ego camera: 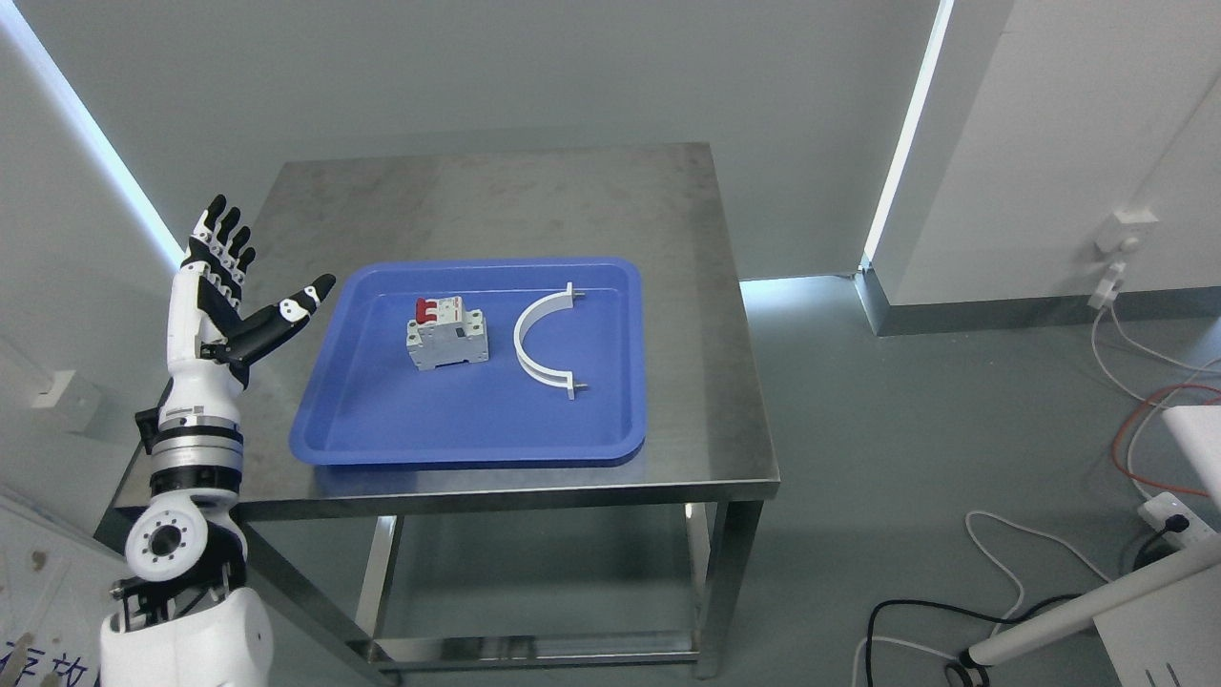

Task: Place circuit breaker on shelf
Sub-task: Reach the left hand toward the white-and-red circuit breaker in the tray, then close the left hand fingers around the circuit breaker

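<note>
Circuit breaker [446, 333]: grey body with red switches, resting in the tray left of its middle, untouched by any hand.
Left hand [226, 301]: raised at the counter's left edge, palm turned toward the tray, well apart from the breaker.
Fingers [221, 239]: spread and released, holding nothing; the thumb points toward the tray's far-left corner.
Tray [382, 439]: blue, shallow, lying flat on the counter and carrying two things.
White clip [534, 343]: a curved half-ring bracket with a small screw at each end, lying just beside the breaker on its right, not touching it.
Counter [572, 200]: steel top on legs, bare behind the tray.
Right arm: not in view.
Floor at right: cables and a power strip [1178, 520], well clear of the work.
Shelf: none shows in this view, so I cannot tell where it stands.
Progress: by my judgement nothing of the task is done yet; the reach, the grasp, the lift and the carry to the shelf are all left.
Next need: the hand must come down and right over the tray rim, taking the breaker without catching the clip.
</note>
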Motion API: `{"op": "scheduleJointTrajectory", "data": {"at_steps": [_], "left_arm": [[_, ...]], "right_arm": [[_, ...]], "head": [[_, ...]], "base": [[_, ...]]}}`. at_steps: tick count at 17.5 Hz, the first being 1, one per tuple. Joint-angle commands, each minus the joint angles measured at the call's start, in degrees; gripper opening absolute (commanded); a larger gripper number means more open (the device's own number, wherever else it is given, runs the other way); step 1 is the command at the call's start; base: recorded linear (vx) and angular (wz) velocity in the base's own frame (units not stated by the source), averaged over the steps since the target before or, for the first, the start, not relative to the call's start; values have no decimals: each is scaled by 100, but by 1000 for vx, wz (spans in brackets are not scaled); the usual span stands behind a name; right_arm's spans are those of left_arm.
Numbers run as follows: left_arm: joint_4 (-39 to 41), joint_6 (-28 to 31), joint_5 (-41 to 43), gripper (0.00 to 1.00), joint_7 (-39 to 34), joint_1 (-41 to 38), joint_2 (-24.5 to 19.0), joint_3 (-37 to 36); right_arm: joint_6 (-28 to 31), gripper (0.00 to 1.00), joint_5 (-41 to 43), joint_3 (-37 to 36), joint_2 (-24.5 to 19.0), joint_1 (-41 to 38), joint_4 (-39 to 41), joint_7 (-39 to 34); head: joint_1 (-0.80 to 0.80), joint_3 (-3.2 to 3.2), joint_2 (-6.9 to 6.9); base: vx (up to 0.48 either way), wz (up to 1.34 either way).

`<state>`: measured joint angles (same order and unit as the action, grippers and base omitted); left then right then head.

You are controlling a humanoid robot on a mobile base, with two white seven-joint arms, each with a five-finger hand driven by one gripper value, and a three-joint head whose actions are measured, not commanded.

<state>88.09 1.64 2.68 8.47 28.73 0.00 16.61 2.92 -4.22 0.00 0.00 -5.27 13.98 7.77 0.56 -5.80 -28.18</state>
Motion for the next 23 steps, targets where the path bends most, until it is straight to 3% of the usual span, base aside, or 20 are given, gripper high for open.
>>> {"op": "scheduleJointTrajectory", "data": {"at_steps": [1, 4, 7, 9, 12, 16, 23], "left_arm": [[-11, -49, -4, 100, 127, 0, -149, -176], [-19, -49, 30, 100, 882, 53, -779, -298], [-257, -49, 162, 100, 1874, 54, -2097, -624], [-266, -49, 171, 100, 2569, 62, -2451, -676], [-422, -49, 555, 98, 2704, 88, -2418, -1114], [-923, -84, 1891, 98, 2695, 290, -1855, -1266], [-995, -146, 2061, 91, 3002, 115, -2162, -985]], "right_arm": [[165, 100, 8, 114, 100, 0, 0, 5], [165, 100, 0, 114, 100, 0, 0, 5], [165, 100, 0, 114, 100, 0, 0, -3], [165, 100, 0, 114, 100, 0, 0, 5], [165, 100, 0, 114, 100, 0, 0, -3], [165, 100, 0, 114, 100, 0, 0, -3], [165, 100, 0, 114, 100, 0, 0, 5]], "head": [[0, 0, 0], [0, 0, 0], [0, 0, 0], [0, 0, 0], [0, 0, 0], [0, 0, 0], [0, 0, 0]], "base": [[42, 7], [34, -54], [21, -41], [17, -3], [4, -11], [16, -67], [54, -99]]}}
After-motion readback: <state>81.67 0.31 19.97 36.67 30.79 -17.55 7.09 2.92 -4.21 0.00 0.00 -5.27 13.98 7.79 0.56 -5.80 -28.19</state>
